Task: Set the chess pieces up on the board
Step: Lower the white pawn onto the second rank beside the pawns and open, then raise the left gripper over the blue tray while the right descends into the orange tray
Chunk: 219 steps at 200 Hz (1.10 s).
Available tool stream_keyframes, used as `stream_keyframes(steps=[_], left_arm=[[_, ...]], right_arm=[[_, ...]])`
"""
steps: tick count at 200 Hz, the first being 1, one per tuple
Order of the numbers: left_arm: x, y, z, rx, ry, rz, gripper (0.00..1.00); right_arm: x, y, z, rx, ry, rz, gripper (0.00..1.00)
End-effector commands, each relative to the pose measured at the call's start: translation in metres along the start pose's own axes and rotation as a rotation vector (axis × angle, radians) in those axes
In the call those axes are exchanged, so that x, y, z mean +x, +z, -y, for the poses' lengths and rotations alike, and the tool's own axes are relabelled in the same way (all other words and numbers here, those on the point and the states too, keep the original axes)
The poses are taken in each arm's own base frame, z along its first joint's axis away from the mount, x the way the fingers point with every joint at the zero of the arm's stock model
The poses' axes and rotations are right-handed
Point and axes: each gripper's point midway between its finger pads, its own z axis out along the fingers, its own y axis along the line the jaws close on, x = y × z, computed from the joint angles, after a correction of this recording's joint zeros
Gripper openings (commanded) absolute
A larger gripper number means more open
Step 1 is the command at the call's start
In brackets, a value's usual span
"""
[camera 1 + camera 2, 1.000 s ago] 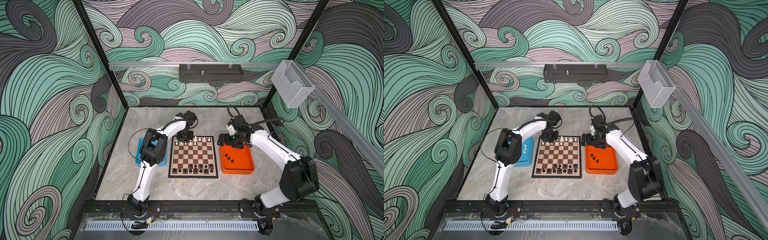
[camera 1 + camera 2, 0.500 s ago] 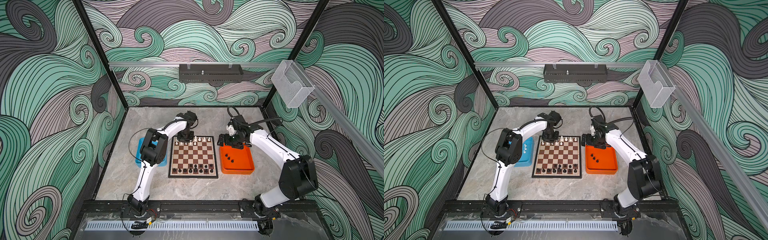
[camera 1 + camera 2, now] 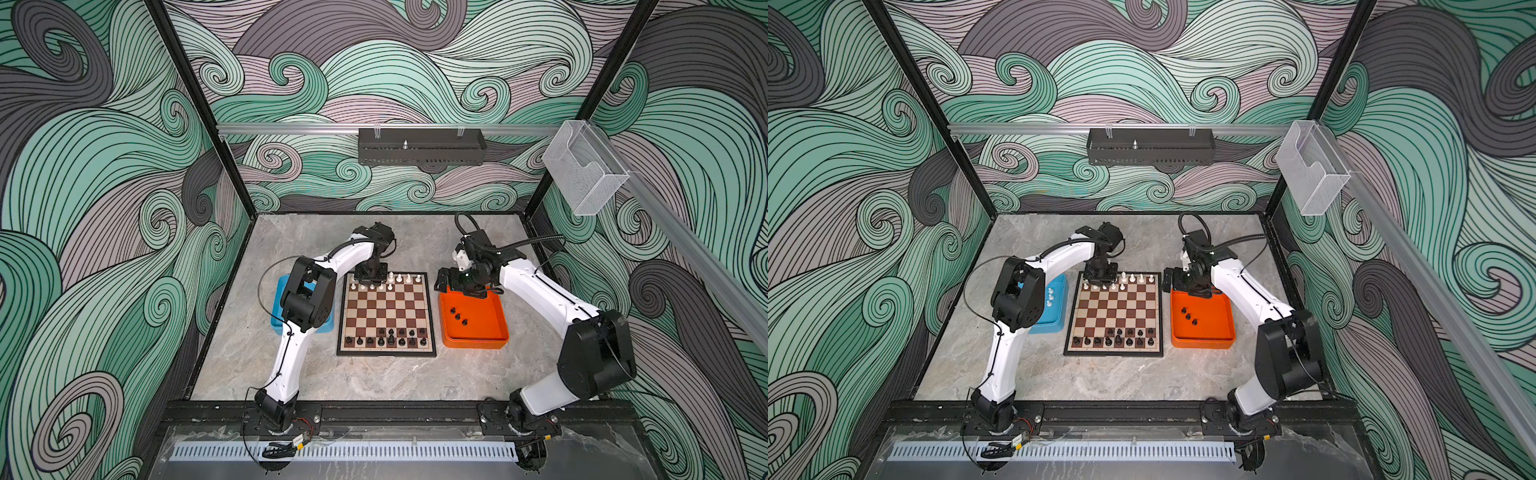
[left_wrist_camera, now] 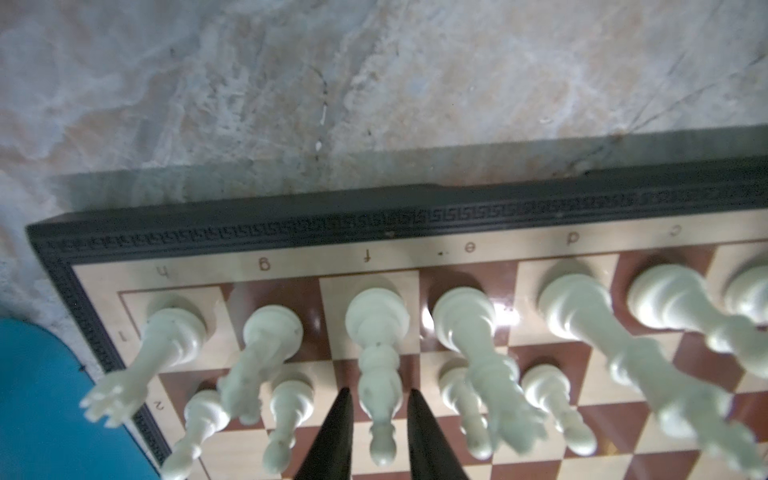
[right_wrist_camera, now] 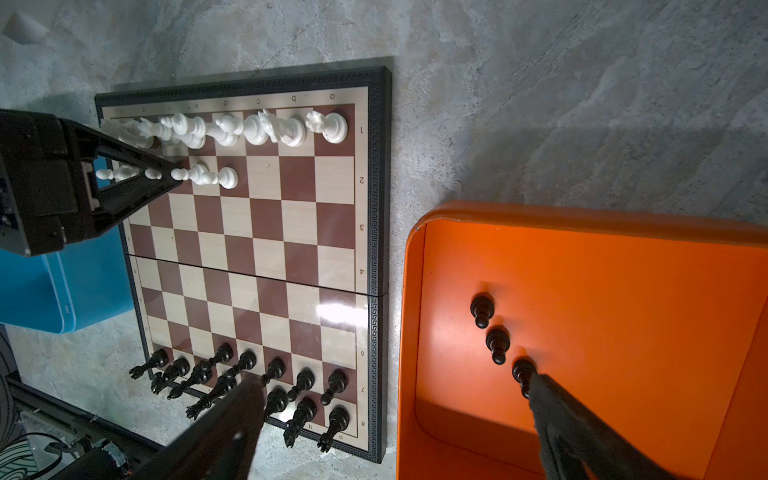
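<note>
The board (image 3: pixel 386 309) lies at mid table, with white chess pieces (image 3: pixel 399 278) along its far rows and black ones (image 3: pixel 390 338) along its near rows. My left gripper (image 4: pixel 378 392) stands over the far left corner, open a little. Its fingertips (image 4: pixel 343 399) straddle an upright white pawn (image 4: pixel 376 361) on its square, with a thin gap on each side. My right gripper (image 5: pixel 392 384) hangs wide open and empty above the far edge of the orange tray (image 5: pixel 623 291). Three black pawns (image 5: pixel 496 343) stand in that tray.
A blue tray (image 3: pixel 1057 316) left of the board holds a few white pieces (image 3: pixel 1050 296), and the left arm's elbow hangs over it. The orange tray (image 3: pixel 482 332) sits right of the board. Bare marble table (image 3: pixel 374 382) stretches in front of the board.
The left jaws have parted slightly from the white pawn, which stands on its own. Neither arm has visibly shifted, and the right gripper stays wide open.
</note>
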Motion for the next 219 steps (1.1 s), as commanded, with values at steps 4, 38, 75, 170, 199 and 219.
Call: stream_keyframes(steps=[4,38,75,170,199,219], left_arm=[[0.006,-0.018,0.001,-0.007,-0.001,0.010,0.33],[0.010,-0.039,0.005,0.017,0.000,0.041,0.38],[0.010,-0.078,0.006,0.043,0.004,0.124,0.42],[0.034,-0.145,-0.050,-0.029,-0.022,0.291,0.87],[0.033,-0.160,-0.080,-0.013,-0.075,0.335,0.99],[0.029,-0.167,-0.105,0.020,-0.143,0.356,0.99]], right_arm=[[0.003,0.000,0.002,-0.002,0.003,-0.015,0.99],[0.002,-0.003,0.002,0.000,0.004,-0.003,0.99],[0.002,-0.011,0.016,0.086,0.039,0.004,0.99],[0.000,-0.043,0.046,0.177,0.097,0.042,0.99],[0.019,-0.038,0.063,0.184,0.126,0.004,0.93],[0.038,-0.029,0.070,0.196,0.147,-0.042,0.92]])
